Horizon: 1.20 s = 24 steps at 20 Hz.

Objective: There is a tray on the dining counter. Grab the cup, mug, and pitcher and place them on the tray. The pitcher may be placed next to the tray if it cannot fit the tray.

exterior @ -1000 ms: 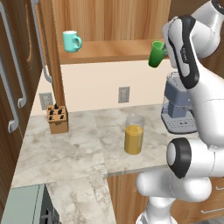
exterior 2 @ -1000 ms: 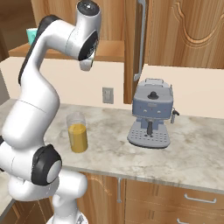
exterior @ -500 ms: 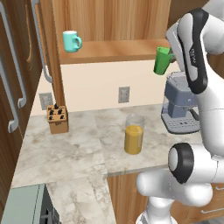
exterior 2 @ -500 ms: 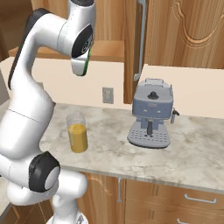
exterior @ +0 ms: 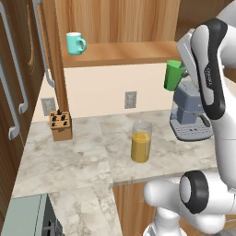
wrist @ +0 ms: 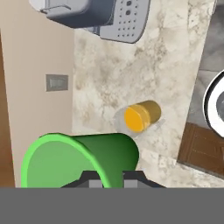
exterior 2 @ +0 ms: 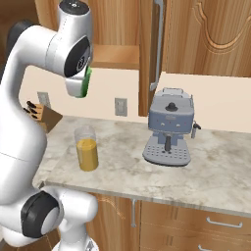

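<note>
Right now I am holding the cup (exterior: 173, 75) in my pincer (wrist: 112, 174), the jaws pinched narrow on its rim, and I am carrying it in the air above the bench (exterior: 87, 152), up near the coffee machine (exterior: 191, 115). In the hand view the cup (wrist: 78, 158) is lying across the bottom of the picture with its green mouth turned toward the camera, and my two dark fingertips (wrist: 96, 180) are gripping its wall. In the right base view a strip of the green cup (exterior 2: 87, 82) is showing just behind my wrist. Below it the pitcher (exterior: 141, 141) is standing upright on the marble bench, alone in the middle, with orange liquid filling roughly its lower half; from the hand camera I am looking down into it (wrist: 139, 116). The grey coffee machine (exterior 2: 169, 127) is sitting on the same bench, well apart from the pitcher on its right as seen from the base cameras. The mug (exterior: 74, 43) is resting on the wooden shelf (exterior: 124, 53) above the bench, its handle pointing right. A knife block (exterior: 60, 125) is standing at the back left of the bench, and a wall outlet (exterior: 131, 99) is sitting on the beige wall behind the pitcher. Counting: one cup, one mug, one pitcher, one coffee machine, one knife block. Nothing is touching the cup but my pincer.
</note>
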Available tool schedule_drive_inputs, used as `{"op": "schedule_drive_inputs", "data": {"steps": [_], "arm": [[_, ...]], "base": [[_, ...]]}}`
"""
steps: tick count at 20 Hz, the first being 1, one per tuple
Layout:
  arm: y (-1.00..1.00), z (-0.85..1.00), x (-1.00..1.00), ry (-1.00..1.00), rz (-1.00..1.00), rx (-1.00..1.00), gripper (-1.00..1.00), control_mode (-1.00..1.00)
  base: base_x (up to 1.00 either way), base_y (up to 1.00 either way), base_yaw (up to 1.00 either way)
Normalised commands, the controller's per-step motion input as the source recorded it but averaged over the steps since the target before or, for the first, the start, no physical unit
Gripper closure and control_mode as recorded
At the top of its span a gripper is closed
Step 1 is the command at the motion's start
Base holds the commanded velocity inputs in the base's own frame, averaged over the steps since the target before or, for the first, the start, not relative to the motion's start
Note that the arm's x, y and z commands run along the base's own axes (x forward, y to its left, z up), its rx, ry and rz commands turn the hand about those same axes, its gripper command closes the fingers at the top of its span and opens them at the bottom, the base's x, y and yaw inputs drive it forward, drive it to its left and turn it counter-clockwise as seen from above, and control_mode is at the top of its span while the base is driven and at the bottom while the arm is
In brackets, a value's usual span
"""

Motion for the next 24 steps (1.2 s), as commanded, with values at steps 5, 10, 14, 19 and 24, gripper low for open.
{"op": "schedule_drive_inputs", "data": {"steps": [5, 10, 14, 19, 24], "arm": [[0.04, -0.03, -0.48, 0.16, 0.0, 0.0, 1.0, -1.0], [0.04, 0.0, -0.52, 0.22, 0.0, 0.0, 1.0, -1.0], [0.0, 0.0, -0.64, 0.22, 0.0, 0.0, 1.0, -1.0], [0.0, 0.0, -0.4, 0.15, 0.0, 0.0, 1.0, -1.0], [0.0, -0.02, -0.34, -0.02, 0.0, -0.05, 1.0, -1.0]], "base": [[0.0, 0.0, 0.0], [0.0, 0.0, 0.0], [0.0, 0.0, 0.0], [0.0, 0.0, 0.0], [0.0, 0.0, 0.0]]}}
